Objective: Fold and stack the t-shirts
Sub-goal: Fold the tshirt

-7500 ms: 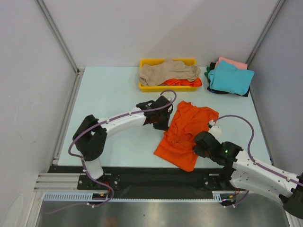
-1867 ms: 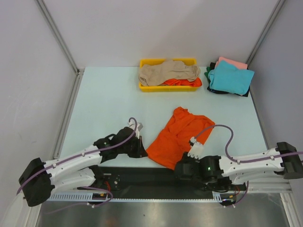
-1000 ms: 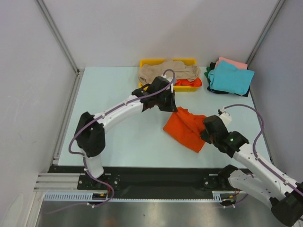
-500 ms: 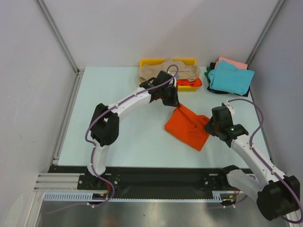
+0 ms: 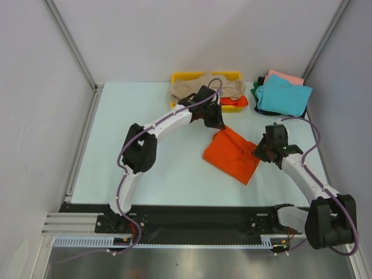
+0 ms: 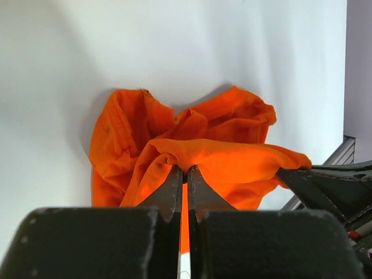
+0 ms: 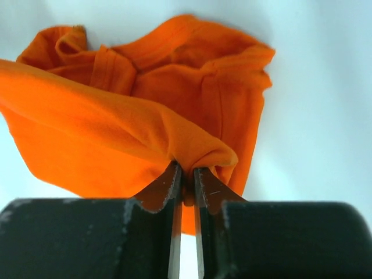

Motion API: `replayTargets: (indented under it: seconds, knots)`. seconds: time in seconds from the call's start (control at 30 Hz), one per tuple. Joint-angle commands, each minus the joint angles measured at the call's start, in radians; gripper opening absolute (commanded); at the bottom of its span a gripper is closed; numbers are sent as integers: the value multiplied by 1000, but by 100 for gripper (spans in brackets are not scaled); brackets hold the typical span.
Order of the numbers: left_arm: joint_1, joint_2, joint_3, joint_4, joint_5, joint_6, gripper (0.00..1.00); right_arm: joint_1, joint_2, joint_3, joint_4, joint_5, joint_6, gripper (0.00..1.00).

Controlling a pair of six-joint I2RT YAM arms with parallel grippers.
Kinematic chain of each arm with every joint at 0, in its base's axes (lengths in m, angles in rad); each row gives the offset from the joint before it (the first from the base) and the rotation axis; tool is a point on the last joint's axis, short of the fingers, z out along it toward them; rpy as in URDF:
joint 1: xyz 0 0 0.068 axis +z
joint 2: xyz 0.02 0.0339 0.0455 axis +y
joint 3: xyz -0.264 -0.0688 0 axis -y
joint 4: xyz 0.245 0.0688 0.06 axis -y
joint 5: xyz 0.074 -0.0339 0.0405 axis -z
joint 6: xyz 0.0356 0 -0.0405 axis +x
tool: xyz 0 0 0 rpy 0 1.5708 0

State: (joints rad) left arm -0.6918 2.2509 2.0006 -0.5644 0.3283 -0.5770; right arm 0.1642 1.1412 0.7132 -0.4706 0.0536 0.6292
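You see the orange t-shirt (image 5: 232,154) bunched and folded, its edges pinched tight by the left gripper (image 5: 216,122) and the right gripper (image 5: 260,150).

One orange shirt (image 5: 231,156) held by both grippers. One yellow tray (image 5: 186,107), with one beige shirt (image 5: 192,88) and a second orange shirt (image 5: 235,102). One teal shirt (image 5: 283,96), one pink shirt (image 5: 286,77), one dark shirt (image 5: 256,88), possibly more beneath. Makes six shirts at least. One left arm (image 5: 168,122), one right arm (image 5: 305,174).

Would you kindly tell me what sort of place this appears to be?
Likely a robotics lab test cell: grey partition walls enclose a pale table, the left gripper and right gripper hold an orange t-shirt, and more shirts sit in a yellow tray.
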Motion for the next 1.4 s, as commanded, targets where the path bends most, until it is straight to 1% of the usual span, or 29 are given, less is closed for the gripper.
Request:
replayTargets:
  seconds: [0.0,0.03,0.07,0.1,0.13,0.2,0.23,0.3,0.33,0.37,0.4,0.43,0.5,0.53,0.6,0.63,0.7,0.73,0.8,0.83,0.87,0.93,0.97,1.07,1.1,1.17,1.2,1.27,1.37]
  knots:
    - [37,39,61,53,18,-53,1,-55,44,45,41,-29,-57,15]
    - [40,50,78,60,41,-61,6,-70,69,51,44,-41,-66,24]
    - [41,71,90,70,54,-67,12,-83,84,67,47,-43,-69,48]
    - [44,88,113,73,64,-76,30,-116,98,78,55,-43,-74,59]
    - [44,104,183,66,72,-80,41,-135,109,91,59,-79,-83,65]
    - [44,151,275,13,80,-87,57,-161,135,146,55,-90,-95,67]
    - [44,162,368,-15,78,-89,60,-205,141,170,50,-107,-106,69]
    - [43,139,400,-40,84,-81,69,-207,121,227,7,-120,-118,68]
    - [41,109,356,-32,80,-75,72,-186,102,229,1,-129,-120,69]
    - [41,75,313,-19,75,-67,74,-169,79,227,-9,-120,-115,69]
    - [41,-6,266,13,69,-52,75,-129,24,217,-19,-104,-111,69]
    - [41,-43,171,24,58,-44,75,-68,-1,206,-23,-66,-103,70]
    - [41,-149,89,28,23,-20,75,-2,-49,168,-17,-54,-62,70]
    - [41,-181,11,21,11,-12,75,21,-54,154,-10,-54,-50,70]
    - [41,-261,-80,5,-24,17,73,87,-48,131,44,-63,-19,70]
    - [40,-357,-189,4,-37,29,72,107,-19,127,59,-70,-16,69]
    - [41,-460,-307,-3,-102,69,72,132,18,132,87,-86,-20,69]
    - [43,-573,-415,-11,-133,83,72,135,47,131,116,-101,-25,69]
    - [46,-687,-509,-51,-223,129,73,130,72,127,147,-121,-51,69]
    - [48,-741,-589,-66,-256,144,73,127,95,124,171,-126,-54,69]
    - [49,-848,-626,-104,-288,167,73,120,106,126,173,-133,-60,69]
    - [52,-948,-736,-133,-390,181,74,104,121,138,149,-156,-77,68]
    - [55,-1053,-775,-152,-422,193,75,100,114,140,138,-149,-83,68]
    - [58,-1233,-932,-196,-515,195,79,51,40,88,118,-121,-101,70]
    - [58,-1278,-959,-209,-535,194,79,51,19,71,115,-130,-105,70]
    - [58,-1359,-1017,-216,-584,183,82,-1,-47,29,106,-153,-120,70]
    - [60,-1443,-1048,-207,-595,183,82,-15,-67,-9,99,-168,-125,70]
    - [60,-1516,-1129,-197,-650,161,85,-54,-125,-53,102,-188,-134,76]
    - [60,-1614,-1131,-192,-655,164,86,-93,-172,-132,124,-199,-131,92]
